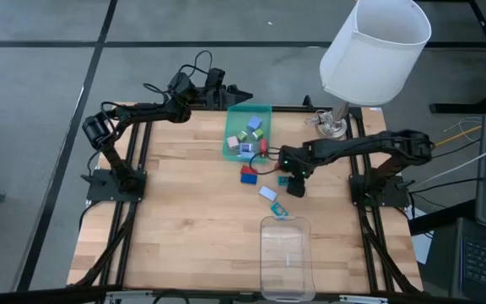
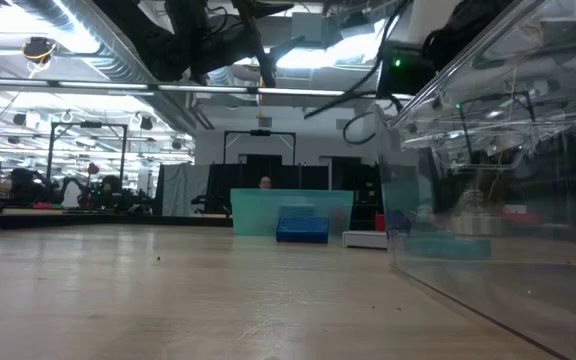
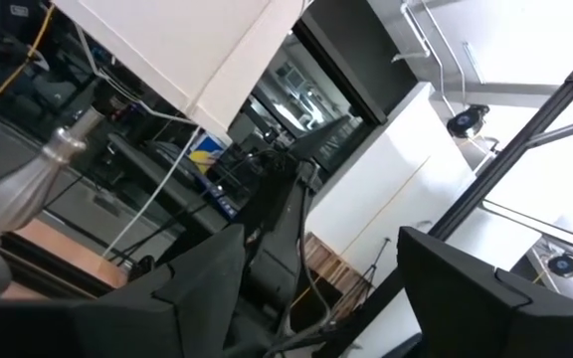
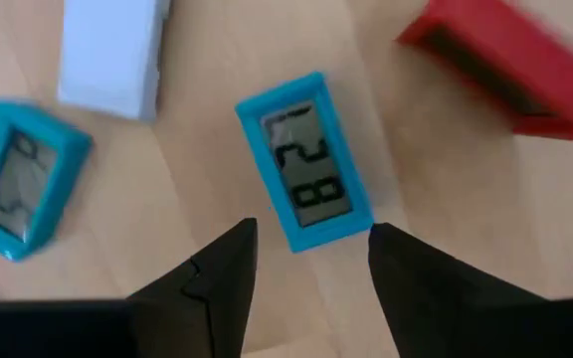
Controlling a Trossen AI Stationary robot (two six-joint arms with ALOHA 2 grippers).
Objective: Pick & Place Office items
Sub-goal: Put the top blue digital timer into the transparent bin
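My right gripper (image 1: 294,184) hangs open low over the table. Its fingertips (image 4: 306,244) stand on either side of one end of a flat teal piece with a digit display (image 4: 306,189) that lies on the wood. Close by lie a second teal piece (image 4: 23,189), a white flat piece (image 4: 112,50) and a red piece (image 4: 505,70). A blue block (image 1: 248,176) rests near the green tray (image 1: 233,143), which holds several small coloured pieces. My left gripper (image 1: 234,91) waits open at the far edge and points out into the room (image 3: 316,288).
A clear plastic tray (image 1: 285,253) sits by the near edge and fills the right of the low view (image 2: 498,200). A lamp with a white shade (image 1: 376,51) stands on its metal foot (image 1: 334,125) at the far right. Bare wood spreads to the left.
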